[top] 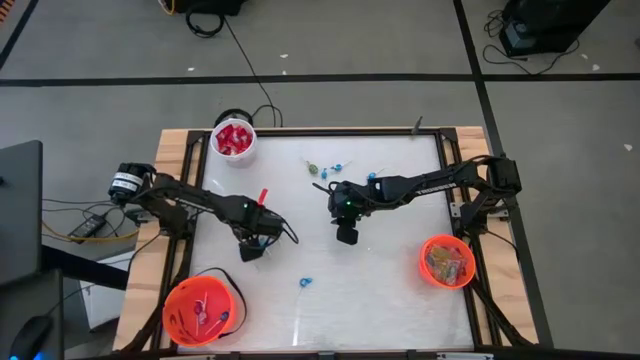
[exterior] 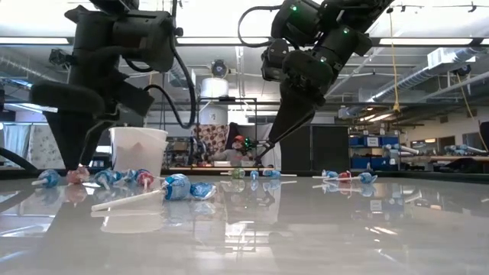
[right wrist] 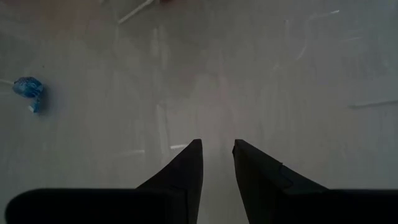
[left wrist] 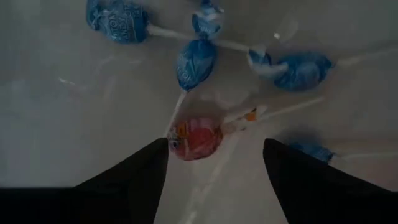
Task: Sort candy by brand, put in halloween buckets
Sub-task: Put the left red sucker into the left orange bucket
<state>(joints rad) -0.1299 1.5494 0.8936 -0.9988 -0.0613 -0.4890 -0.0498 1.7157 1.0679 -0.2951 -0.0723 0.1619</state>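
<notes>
My left gripper (left wrist: 214,146) points down, open, over a cluster of lollipops at the table's left middle. A red-wrapped lollipop (left wrist: 196,138) lies on the table between its fingers, close to one fingertip (left wrist: 160,152). Several blue-wrapped lollipops (left wrist: 196,62) lie just beyond it. In the high view the arm hides this cluster under my left gripper (top: 252,246). My right gripper (top: 347,233) hangs above the table's middle, slanting down. Its fingers (right wrist: 217,144) stand a narrow gap apart with nothing between them. A white bucket (top: 234,138) holds red candy. Two orange buckets (top: 203,310) (top: 447,261) hold candy. My left gripper stands astride the red lollipop's wrapped head (left wrist: 180,140), coming from above. One fingertip is right at the head's edge, and I cannot tell whether it touches. The lollipop lies flat on the table.
More lollipops lie at the far middle (top: 340,166) and one lies alone toward the near edge (top: 303,282). The white bucket stands at the far left corner, the orange ones at the near left and the right edge. Bare table lies between the two arms.
</notes>
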